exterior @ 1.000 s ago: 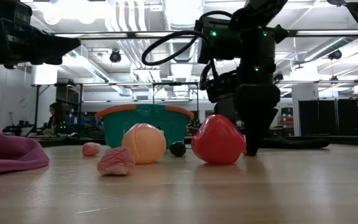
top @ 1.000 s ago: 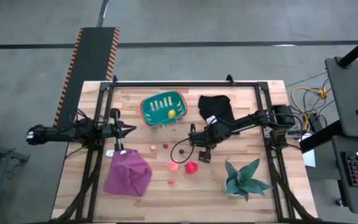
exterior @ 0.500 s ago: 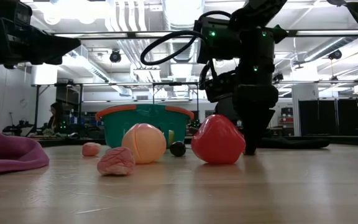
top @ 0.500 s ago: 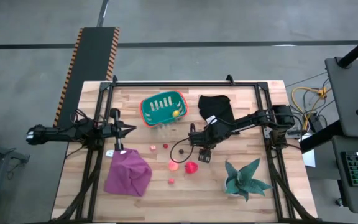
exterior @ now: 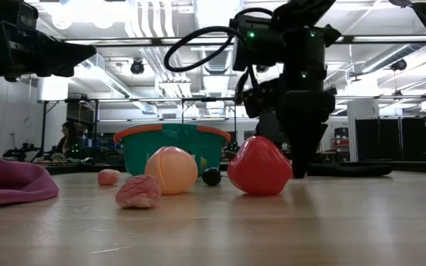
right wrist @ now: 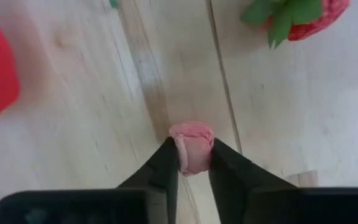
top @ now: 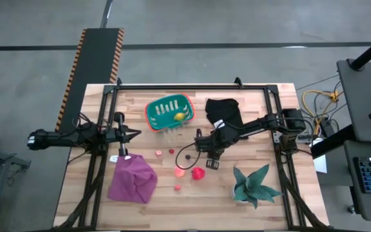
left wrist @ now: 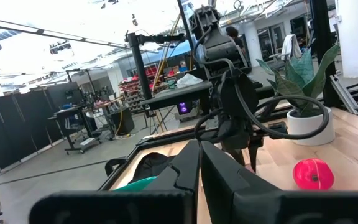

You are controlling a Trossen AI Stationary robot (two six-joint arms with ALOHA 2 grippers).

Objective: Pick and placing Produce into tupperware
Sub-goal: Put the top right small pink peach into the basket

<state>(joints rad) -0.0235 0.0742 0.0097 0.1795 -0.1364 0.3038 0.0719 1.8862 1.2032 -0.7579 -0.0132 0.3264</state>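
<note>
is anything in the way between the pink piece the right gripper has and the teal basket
Nothing visible. The right gripper is shut on the small pink piece, and only bare wooden table lies between it and the teal basket.

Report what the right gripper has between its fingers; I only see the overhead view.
Observer: The right wrist view shows the right gripper pinching a small pink piece.
Operator: Say whether it is off the table.
Observer: Not lifted yet. In the low view its fingers reach down to the table, beside the big red fruit.
Operator: Check the left gripper.
Observer: The left wrist view shows the left gripper shut, holding nothing.
</note>
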